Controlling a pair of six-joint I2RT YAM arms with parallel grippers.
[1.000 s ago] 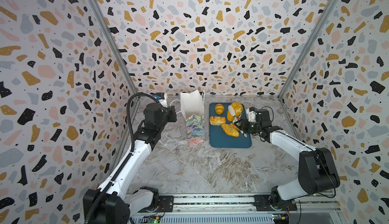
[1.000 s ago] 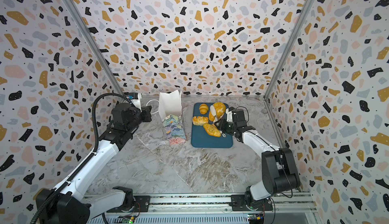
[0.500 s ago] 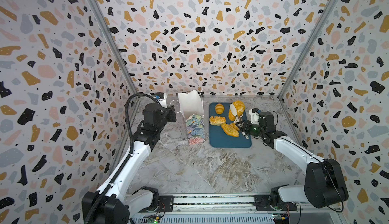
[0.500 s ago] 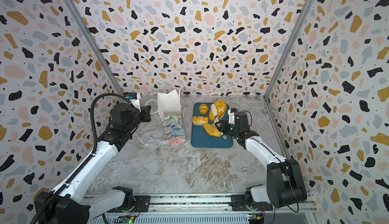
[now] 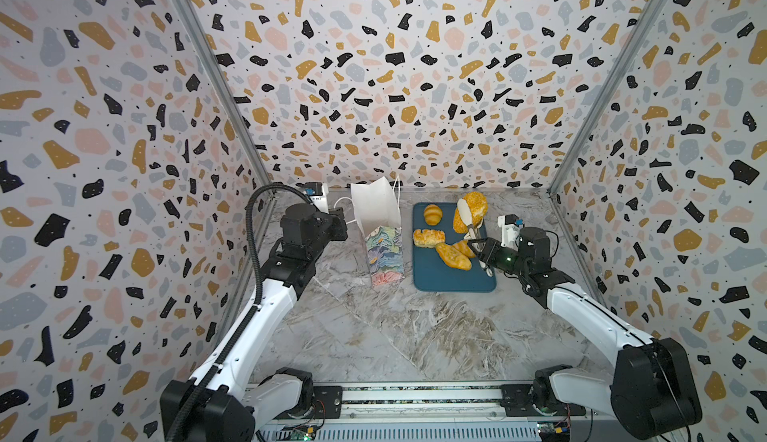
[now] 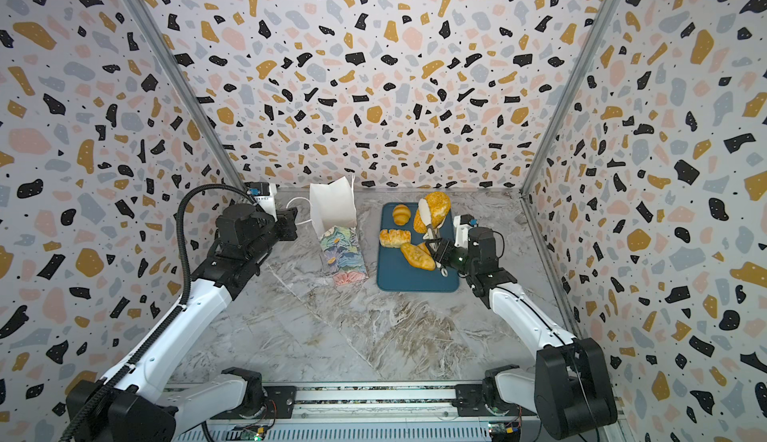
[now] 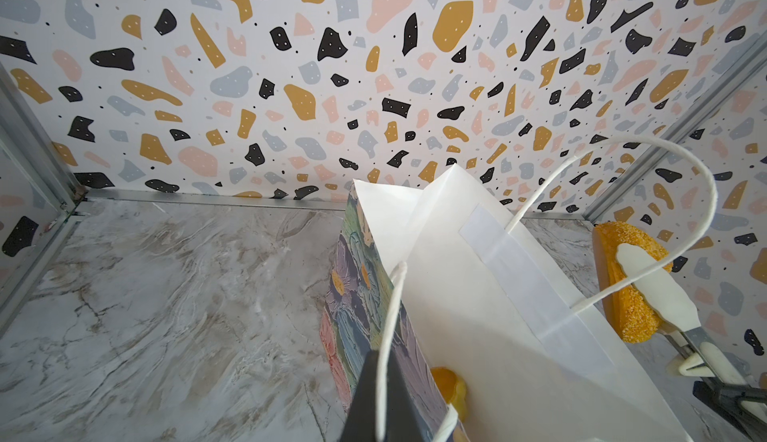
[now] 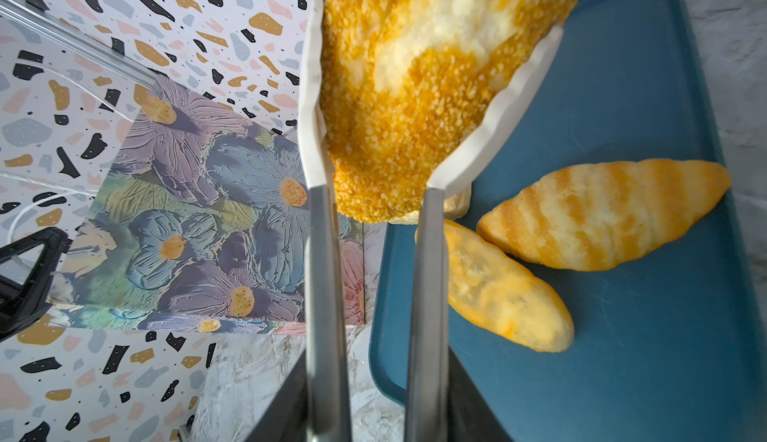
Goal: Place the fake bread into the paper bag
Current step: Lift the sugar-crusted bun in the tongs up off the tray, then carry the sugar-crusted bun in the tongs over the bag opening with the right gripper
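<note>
The paper bag stands upright with its mouth open, left of the tray. My left gripper is shut on the bag's white cord handle. One orange bread lies inside the bag. My right gripper is shut on metal tongs whose white tips clamp the big crumbed loaf, held above the tray's far part. A ridged roll and an oblong loaf lie on the tray under the tongs.
The dark-blue tray also carries a small round ridged roll and a rectangular pastry. Patterned walls close in the back and both sides. Marble tabletop spreads out in front of the bag and tray.
The right arm's elbow has swung toward the near edge, and the tongs have tipped the crumbed loaf slightly higher over the tray. The left arm and the bag have hardly moved.
</note>
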